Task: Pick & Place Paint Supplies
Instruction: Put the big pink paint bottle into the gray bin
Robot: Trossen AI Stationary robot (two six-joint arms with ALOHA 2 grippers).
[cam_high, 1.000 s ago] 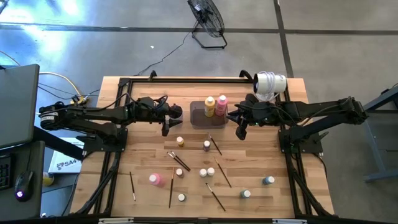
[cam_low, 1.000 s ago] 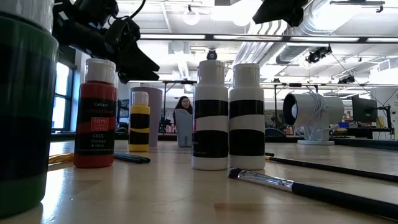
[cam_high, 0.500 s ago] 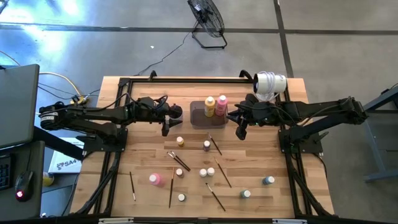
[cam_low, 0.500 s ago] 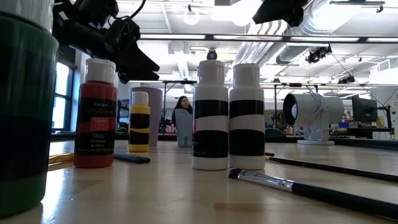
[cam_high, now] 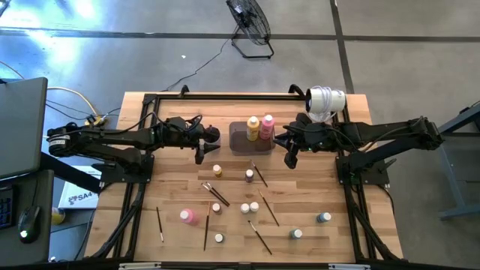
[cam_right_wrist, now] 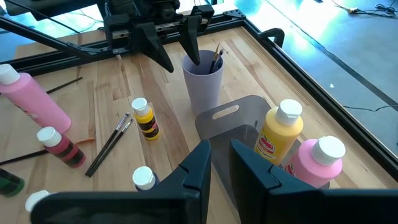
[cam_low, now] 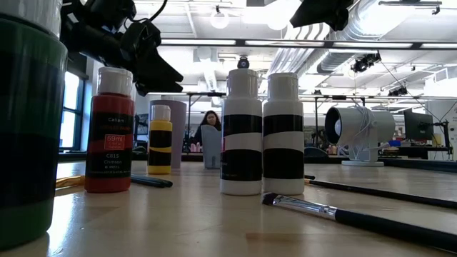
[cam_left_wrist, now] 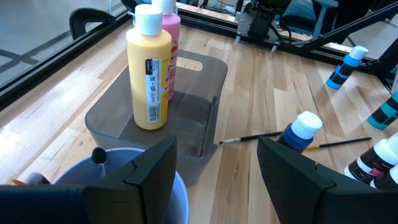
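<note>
Left pincer [cam_left_wrist: 214,165] wide, empty, above purple cup [cam_left_wrist: 118,180]; yellow bottle [cam_left_wrist: 149,68] just beyond in tray [cam_left_wrist: 199,68]

Red paint bottle [cam_low: 109,130], upper label line: looks like "Caliart", too small to be sure
Red paint bottle, middle of label: "59ml"
Red paint bottle, lower label line: "Crimson", with a code above it that could be "C015"
White box [cam_high: 76,196] beside the table, left side: letters ending in "SA4"
Yellow bottle [cam_left_wrist: 148,68] in the tray: barcode, digits not readable
</note>
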